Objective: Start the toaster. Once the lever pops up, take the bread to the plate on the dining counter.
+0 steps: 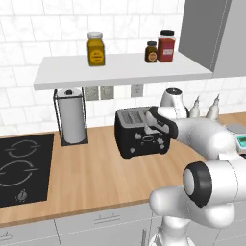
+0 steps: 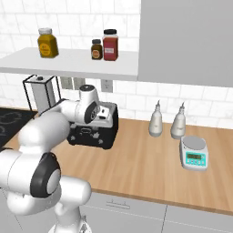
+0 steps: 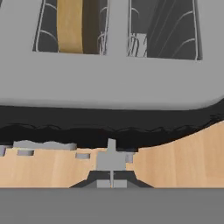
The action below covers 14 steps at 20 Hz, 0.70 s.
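Fingertips of the gripper (image 3: 112,183) lie pressed together, right at the front edge of the toaster (image 1: 141,132), over what seems to be its lever. Bread (image 3: 70,26) stands in one slot, tan against the wires. Starting the toaster looks to be the step in hand; next, a firm downward push is likely needed until the lever latches. From the base, the arm reaches forward and bends down over the toaster's front on the wood counter (image 1: 91,168).

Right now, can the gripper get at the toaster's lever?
Probably yes. The gripper hangs just over the toaster's front edge, fingers together, with nothing between. The bread sits in a slot.
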Tool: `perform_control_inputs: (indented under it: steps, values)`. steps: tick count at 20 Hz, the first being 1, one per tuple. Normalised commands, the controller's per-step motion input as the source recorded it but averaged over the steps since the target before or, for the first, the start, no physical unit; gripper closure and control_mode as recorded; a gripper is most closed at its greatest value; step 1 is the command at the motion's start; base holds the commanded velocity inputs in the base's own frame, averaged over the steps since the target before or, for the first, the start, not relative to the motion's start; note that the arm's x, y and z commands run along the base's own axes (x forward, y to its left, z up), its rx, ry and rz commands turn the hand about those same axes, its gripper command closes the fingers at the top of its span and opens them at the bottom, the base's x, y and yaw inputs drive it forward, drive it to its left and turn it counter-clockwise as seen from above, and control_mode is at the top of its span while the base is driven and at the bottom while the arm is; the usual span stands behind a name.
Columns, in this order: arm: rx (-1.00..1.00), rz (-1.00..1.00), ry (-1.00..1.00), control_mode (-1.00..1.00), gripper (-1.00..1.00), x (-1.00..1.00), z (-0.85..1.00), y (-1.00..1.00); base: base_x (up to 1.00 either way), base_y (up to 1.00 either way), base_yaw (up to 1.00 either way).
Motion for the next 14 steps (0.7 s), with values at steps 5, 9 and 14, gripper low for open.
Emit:
perform_control_inputs:
  steps: [5, 9, 14]
  values:
    - [0.00, 0.00, 0.00, -1.00, 1.00, -0.18, 0.26, 0.00, 0.00, 0.00, 0.00]
    - [0.00, 0.00, 0.00, -1.00, 1.00, -0.07, 0.41, 0.00, 0.00, 0.00, 0.00]
    - [0.00, 0.00, 0.00, -1.00, 1.00, -0.01, 0.34, 0.00, 0.00, 0.00, 0.00]
